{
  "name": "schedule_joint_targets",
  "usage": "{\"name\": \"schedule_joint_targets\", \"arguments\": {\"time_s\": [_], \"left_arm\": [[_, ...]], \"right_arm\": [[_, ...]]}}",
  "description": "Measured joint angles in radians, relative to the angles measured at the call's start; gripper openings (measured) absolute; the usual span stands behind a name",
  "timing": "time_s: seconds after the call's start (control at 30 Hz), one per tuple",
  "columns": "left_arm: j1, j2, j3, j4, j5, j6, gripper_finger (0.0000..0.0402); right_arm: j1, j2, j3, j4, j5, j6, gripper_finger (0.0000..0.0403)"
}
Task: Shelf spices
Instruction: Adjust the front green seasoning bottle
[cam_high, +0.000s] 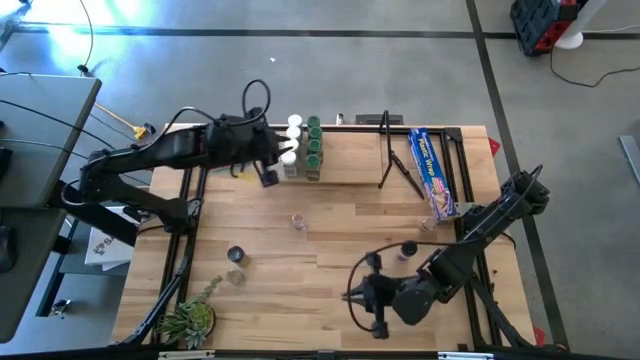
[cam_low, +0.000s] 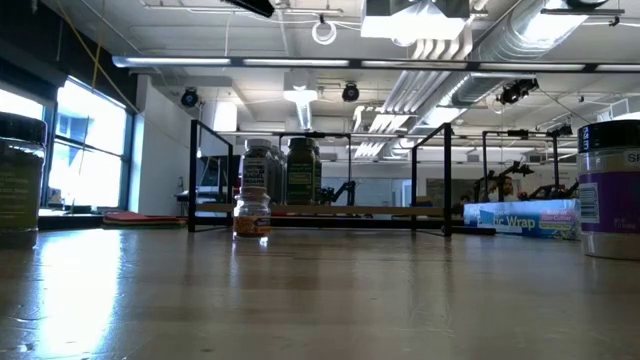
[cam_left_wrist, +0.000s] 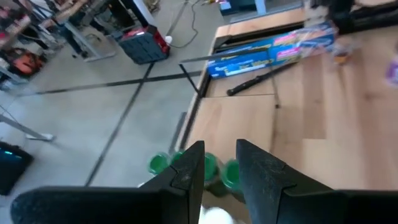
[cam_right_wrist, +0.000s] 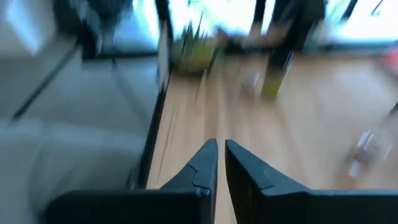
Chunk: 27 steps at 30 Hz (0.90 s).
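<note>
My left gripper (cam_high: 283, 160) hovers, part open and empty, near the shelf's (cam_high: 340, 172) jars; my right gripper (cam_high: 365, 297), closed, idles.

One camera looks straight down on the whole wooden table (cam_high: 330, 210) and both arms. A second sits at tabletop height, facing level across the table toward the wire shelf (cam_low: 320, 210) and the room behind. Each wrist camera looks forward, close past its own dark fingers. The overhead, low and left wrist views all share the long blue box (cam_high: 432, 172).
</note>
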Motion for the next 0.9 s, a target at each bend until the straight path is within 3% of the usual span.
{"name": "schedule_joint_targets", "arguments": {"time_s": [0.1, 0.23, 0.3, 0.43, 0.53, 0.67, 0.8, 0.9], "left_arm": [[-0.041, -0.052, 0.001, -0.068, 0.000, -0.069, 0.0090], [-0.114, -0.118, 0.002, -0.178, -0.030, -0.167, 0.0090], [-0.160, -0.149, -0.003, -0.224, -0.075, -0.219, 0.0090], [-0.257, -0.219, -0.051, -0.285, -0.185, -0.311, 0.0090], [-0.330, -0.284, -0.118, -0.336, -0.235, -0.395, 0.0090], [-0.397, -0.372, -0.217, -0.358, -0.316, -0.486, 0.0090], [-0.435, -0.441, -0.294, -0.355, -0.357, -0.553, 0.0090], [-0.451, -0.470, -0.322, -0.358, -0.366, -0.577, 0.0090]], "right_arm": [[-0.032, 0.000, 0.000, 0.203, 0.092, -0.081, 0.0025], [-0.084, -0.001, 0.000, 0.426, 0.108, -0.181, 0.0025], [-0.115, -0.002, 0.001, 0.423, 0.127, -0.264, 0.0025], [-0.200, -0.001, 0.001, 0.222, 0.329, -0.329, 0.0025], [-0.282, 0.015, 0.000, -0.046, 0.196, -0.214, 0.0025], [-0.406, 0.072, -0.001, -0.130, -0.006, 0.062, 0.0025], [-0.501, 0.150, 0.000, -0.079, -0.136, -0.049, 0.0025], [-0.557, 0.190, 0.000, -0.015, -0.119, -0.170, 0.0025]]}}
